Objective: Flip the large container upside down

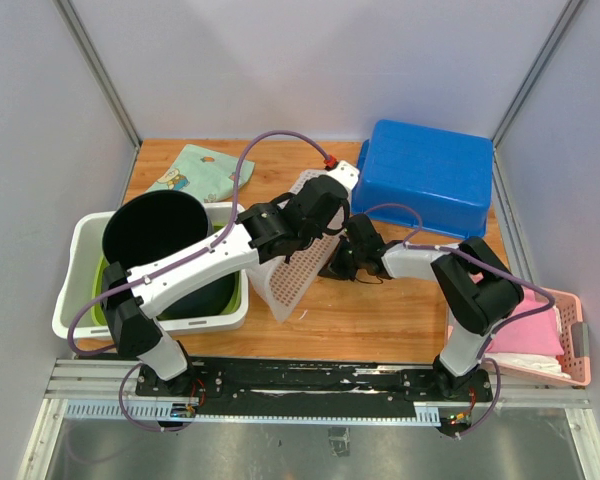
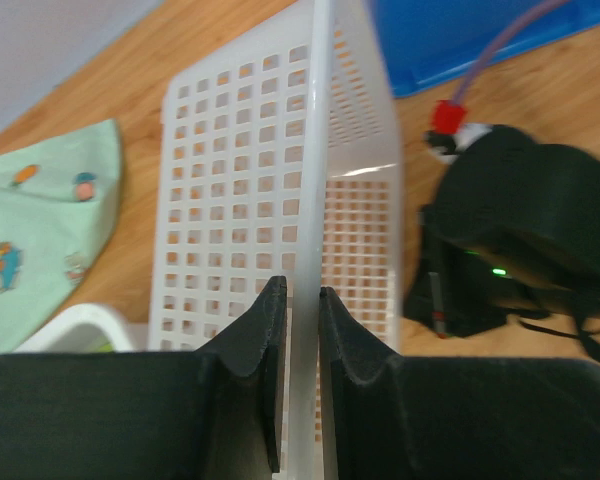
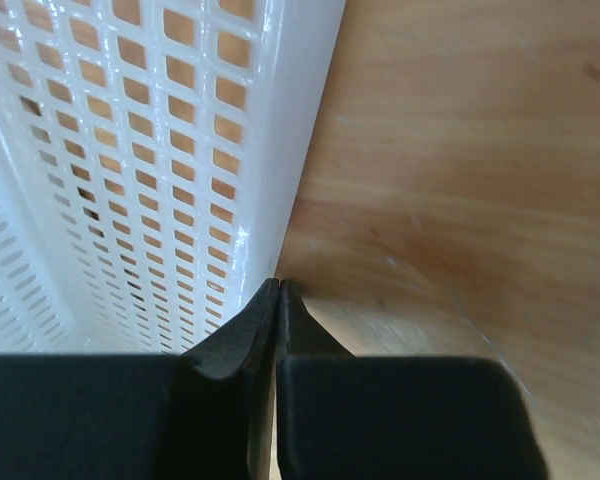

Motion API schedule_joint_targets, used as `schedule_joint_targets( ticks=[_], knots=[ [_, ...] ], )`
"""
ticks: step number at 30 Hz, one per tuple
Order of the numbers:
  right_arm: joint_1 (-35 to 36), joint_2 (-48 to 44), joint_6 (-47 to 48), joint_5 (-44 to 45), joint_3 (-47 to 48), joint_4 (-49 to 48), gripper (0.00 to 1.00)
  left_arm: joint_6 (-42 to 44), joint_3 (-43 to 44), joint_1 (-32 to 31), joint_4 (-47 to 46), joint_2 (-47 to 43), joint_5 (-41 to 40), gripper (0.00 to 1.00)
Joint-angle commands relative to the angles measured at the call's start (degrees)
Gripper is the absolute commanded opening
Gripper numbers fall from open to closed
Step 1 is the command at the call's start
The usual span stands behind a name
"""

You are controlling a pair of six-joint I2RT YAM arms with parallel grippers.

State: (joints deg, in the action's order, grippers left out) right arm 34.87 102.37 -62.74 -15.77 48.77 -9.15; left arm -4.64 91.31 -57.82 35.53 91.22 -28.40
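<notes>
**White basket tipped up, both grippers at it**

The white basket (image 1: 298, 270) stands tilted on the wooden table (image 1: 380, 320), just in front of the blue tub (image 1: 425, 185) and to its left. The left gripper (image 2: 302, 290) pinches the basket's wall between narrow jaws. The right gripper (image 3: 278, 285) is fully closed, with its tips at the basket's edge on the side facing the tub. Whether it nips the rim cannot be told. Well left of the tub are a patterned cloth (image 1: 195, 172) and a black bucket (image 1: 155, 235) in a white tray (image 1: 75, 260).
</notes>
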Motion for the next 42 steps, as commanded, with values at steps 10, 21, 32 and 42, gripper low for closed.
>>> schedule_joint_targets(
  ticks=[10,21,32,42],
  knots=[
    [-2.8,7.2,-2.5,-3.4,-3.4,-9.4,0.01,-17.2,-0.6,-0.2,-9.4,-2.7,27.3,0.28],
    [-6.8,6.7,1.0,-5.7,-8.7,-6.1,0.01,-23.4,-0.1,0.3,-15.0,-4.1,40.3,0.49],
    [-9.2,3.0,16.2,1.1,-2.8,22.9,0.01,-22.8,-3.4,4.7,-12.1,-8.4,34.0,0.61],
    [-9.2,2.3,28.6,11.8,0.2,34.5,0.25,-22.0,-8.3,9.0,-11.2,-9.0,33.7,0.72]
  ],
)
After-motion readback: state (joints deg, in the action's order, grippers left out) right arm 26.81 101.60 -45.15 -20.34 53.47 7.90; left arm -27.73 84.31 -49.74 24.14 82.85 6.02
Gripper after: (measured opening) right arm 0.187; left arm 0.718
